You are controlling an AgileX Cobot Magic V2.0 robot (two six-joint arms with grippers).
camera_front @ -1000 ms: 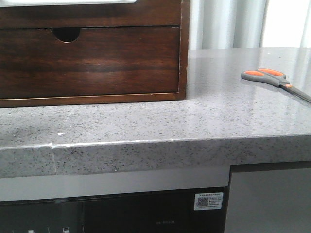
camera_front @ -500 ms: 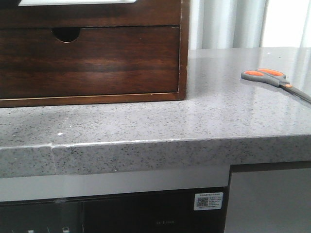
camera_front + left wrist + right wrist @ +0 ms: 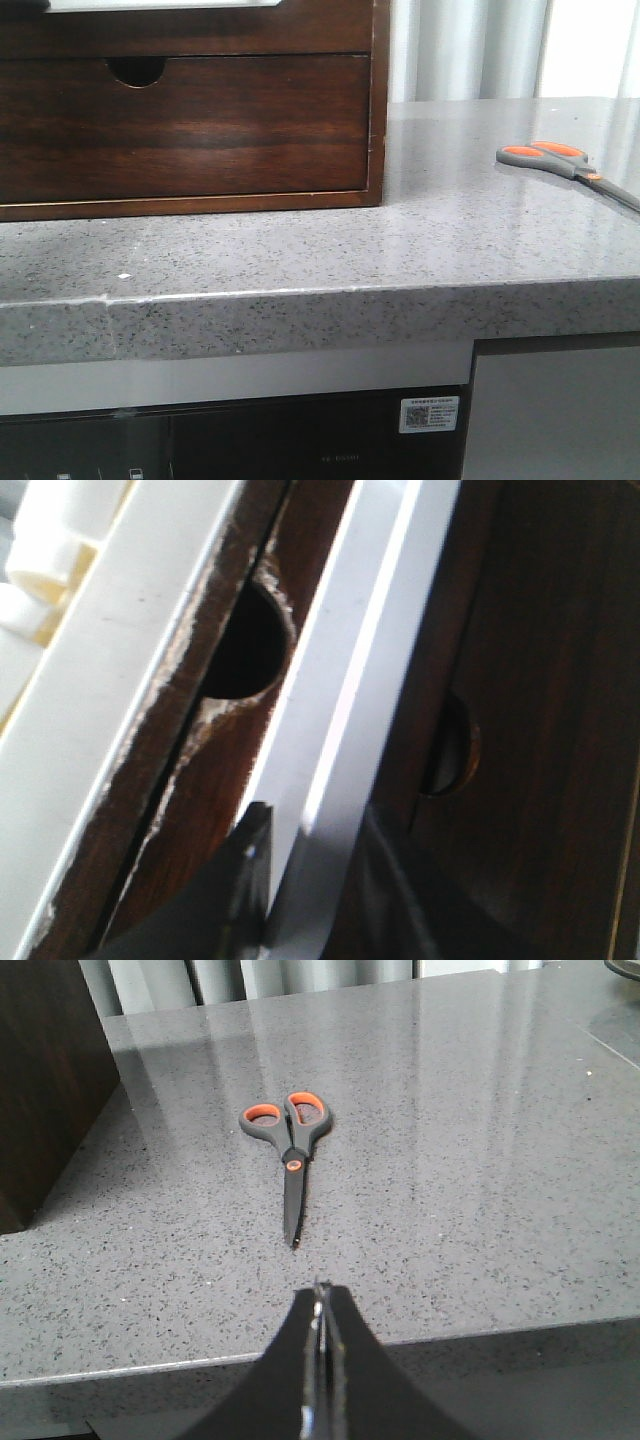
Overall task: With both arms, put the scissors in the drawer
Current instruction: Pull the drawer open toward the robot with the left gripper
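The scissors [image 3: 548, 155] lie flat at the right of the grey counter, orange-lined loops to the left; in the right wrist view the scissors [image 3: 290, 1145] point their blade tips at my right gripper [image 3: 322, 1295]. That gripper is shut and empty, over the counter's front edge, well short of the blades. The drawer [image 3: 200, 30] is the plain dark front at the top of the wooden cabinet, with a white top edge [image 3: 160, 4]. My left gripper [image 3: 315, 860] is shut on the drawer's white edge [image 3: 350, 680], one finger on each side.
Below the drawer is the taller front with a semicircular notch [image 3: 200, 130], also in the left wrist view as a dark notched front [image 3: 520, 730]. The cabinet's side wall [image 3: 378, 100] stands left of the scissors. The counter's front edge [image 3: 300, 310] overhangs a dark appliance.
In the front view the white edge at the top is now hidden at its left end and a dark shape has come in at the top left corner. The scissors have not moved.
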